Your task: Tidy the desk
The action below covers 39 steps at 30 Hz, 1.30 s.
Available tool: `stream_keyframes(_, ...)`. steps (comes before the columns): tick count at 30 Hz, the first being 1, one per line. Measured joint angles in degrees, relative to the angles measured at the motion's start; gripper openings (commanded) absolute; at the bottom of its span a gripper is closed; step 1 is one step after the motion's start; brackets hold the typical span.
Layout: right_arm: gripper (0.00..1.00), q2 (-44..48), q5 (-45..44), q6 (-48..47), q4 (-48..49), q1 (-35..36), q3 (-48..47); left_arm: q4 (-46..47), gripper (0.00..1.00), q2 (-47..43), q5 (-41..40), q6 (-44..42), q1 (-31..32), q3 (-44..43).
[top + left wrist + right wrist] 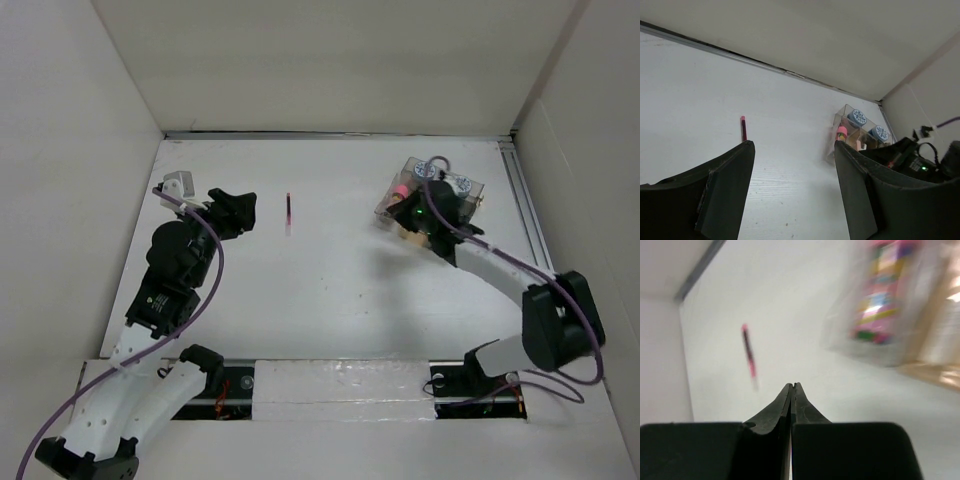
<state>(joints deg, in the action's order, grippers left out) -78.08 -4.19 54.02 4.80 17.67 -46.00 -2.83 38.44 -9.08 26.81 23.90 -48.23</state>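
Note:
The desk [330,290] is a flat white tabletop enclosed by white walls. A thin pink pen [289,213] lies alone on it at mid-back; it also shows in the left wrist view [743,128] and the right wrist view [749,357]. My left gripper [238,212] is open and empty, just left of the pen, with the desk bare between its fingers [730,190]. My right gripper [412,225] is shut and empty at the near-left side of the small clear compartment box [432,192]; in the right wrist view its gripper [792,386] is over the bare desk.
The clear box [860,131] holds two blue-and-white round rolls [436,168] and a pink-capped item [400,188]; it is blurred in the right wrist view [890,305]. A metal rail [525,215] runs along the right edge. White walls stand close on the left, back and right.

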Motion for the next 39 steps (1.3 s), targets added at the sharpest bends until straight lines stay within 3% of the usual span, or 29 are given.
stream_keyframes(1, 0.01, -2.89, -0.37, -0.35, -0.20, 3.78, -2.71, 0.00, 0.61, -0.04, -0.04, 0.00, 0.00, 0.00)
stream_keyframes(5, 0.35, -17.29, -3.30, -2.58, -2.12, 16.26, -16.06, 0.00, 0.61, -0.68, -0.74, 0.00, 0.00, 0.00)
stream_keyframes(8, 0.42, -28.24, -6.19, -5.18, -6.78, 22.53, -27.61, -0.04, 0.60, -1.55, -1.44, 0.00, 0.00, 0.00)
stream_keyframes(13, 0.43, -44.89, -9.90, -9.31, -15.06, 27.67, -46.62, -0.02, 0.60, -3.17, -2.27, 0.00, 0.00, 0.00)
stream_keyframes(21, 0.44, -54.51, -12.52, -12.09, -23.21, 29.00, -58.69, 0.00, 0.60, -3.41, -2.43, 0.00, 0.00, 0.00)
stream_keyframes(39, 0.44, -57.88, -15.04, -11.82, -25.03, 30.05, -63.56, 0.00, 0.60, -2.97, -1.81, 0.00, 0.00, 0.00)
